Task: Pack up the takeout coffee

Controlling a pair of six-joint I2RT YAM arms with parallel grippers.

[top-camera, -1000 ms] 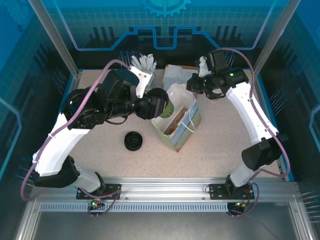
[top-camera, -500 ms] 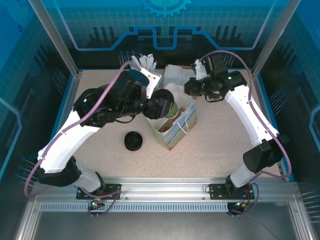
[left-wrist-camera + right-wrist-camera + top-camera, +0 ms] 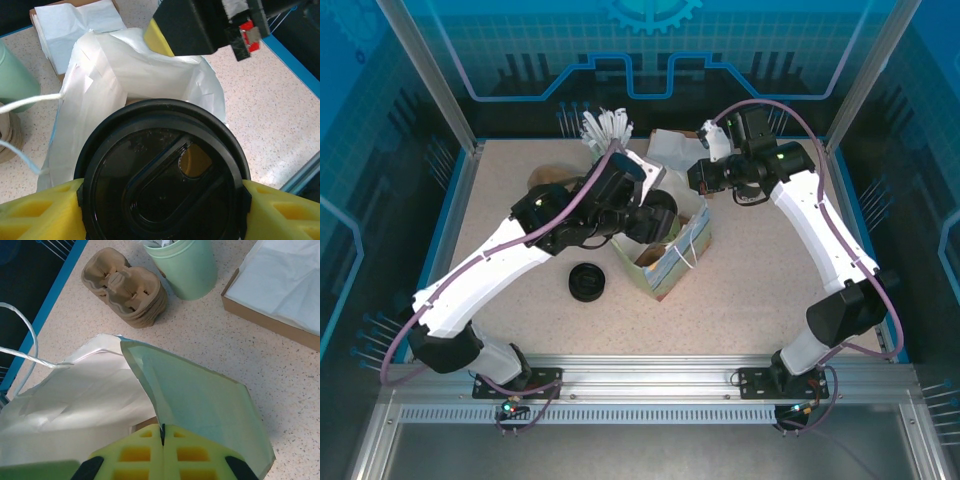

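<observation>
Top external view, notes for this moment. Speckled beige table (image 3: 770, 290): you have both arms reaching to its middle, toward the far edge. White paper bag (image 3: 667, 278) with printed sides and string handles stands there, mouth open upward.

Right gripper (image 3: 162, 437): yellow pads pressed flat together on the bag's far rim, with a flap of paper pinched in the seam. You are holding the mouth open with it.

Left gripper (image 3: 160, 212): clenched around the takeout coffee (image 3: 160, 170), a small paper cup with a round black plastic lid. One yellow pad (image 3: 35, 215) sits on each side, just under the lid's rim. The lid hides the cup's sides in the left wrist view.

Position: the cup is off the table, over the middle of the bag mouth, its base just dipping inside. The lid faces back at the wrist camera, so the long axis runs away from the wrist, base leading, toward the white interior just beyond. Your left arm carries it; your right is occupied.

Judgement: the next move is a push along that axis, base first, further into the mouth. Watch the bag's near wall, which lies close under the cup and could fold in.

Low black pile of lids (image 3: 587, 282): left of the bag, toward the near edge, apart from both grippers.
</observation>
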